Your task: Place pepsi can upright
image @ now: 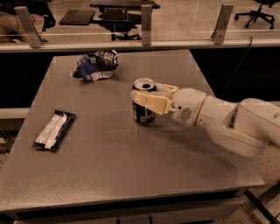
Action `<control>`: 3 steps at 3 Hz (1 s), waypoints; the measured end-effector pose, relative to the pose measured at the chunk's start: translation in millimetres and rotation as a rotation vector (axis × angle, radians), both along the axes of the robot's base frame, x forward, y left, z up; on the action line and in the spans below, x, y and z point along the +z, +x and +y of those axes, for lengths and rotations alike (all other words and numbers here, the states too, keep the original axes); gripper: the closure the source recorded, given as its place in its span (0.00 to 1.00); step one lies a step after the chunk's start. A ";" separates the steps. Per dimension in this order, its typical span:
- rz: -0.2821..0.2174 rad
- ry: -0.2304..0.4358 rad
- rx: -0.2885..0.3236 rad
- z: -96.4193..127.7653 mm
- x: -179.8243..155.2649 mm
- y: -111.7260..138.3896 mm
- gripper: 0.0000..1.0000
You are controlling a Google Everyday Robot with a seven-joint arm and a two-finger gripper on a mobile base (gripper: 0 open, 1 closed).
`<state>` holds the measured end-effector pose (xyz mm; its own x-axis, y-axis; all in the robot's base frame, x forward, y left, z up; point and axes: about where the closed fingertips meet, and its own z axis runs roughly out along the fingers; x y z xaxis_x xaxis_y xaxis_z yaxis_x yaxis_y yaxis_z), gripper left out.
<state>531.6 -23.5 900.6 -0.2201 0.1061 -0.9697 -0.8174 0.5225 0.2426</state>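
We see the pepsi can (pixel 143 114) standing upright on the grey table (pixel 131 175), silver top w/ the opening facing up, base flat on the surface, approx mid-table, a bit toward the far-right side. Gripper (pixel 145 92) comes in from the right at can height and is opening around the can: near finger (pixel 151 102) lies across the can's upper front, far finger (pixel 168 89) sits behind the rim, not both touching it as far as we can tell. White arm (pixel 227 122) runs off to the right edge of view, low over the table. Other items: crumpled blue-and-white snack bag (pixel 96 65) near the far edge, left of the can, well apart from it; flat dark bar wrapper (pixel 54 130) w/ white panel near the left edge, also well apart. Behind the table we've got a rail w/ metal posts (pixel 146 19), and an office chair (pixel 258 11) top right
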 end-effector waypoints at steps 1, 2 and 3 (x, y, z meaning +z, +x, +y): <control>-0.003 -0.003 0.004 2.0 1.0 -0.4 0.13; -0.006 -0.003 0.008 4.5 2.7 -1.1 0.00; -0.006 -0.003 0.008 4.5 2.7 -1.1 0.00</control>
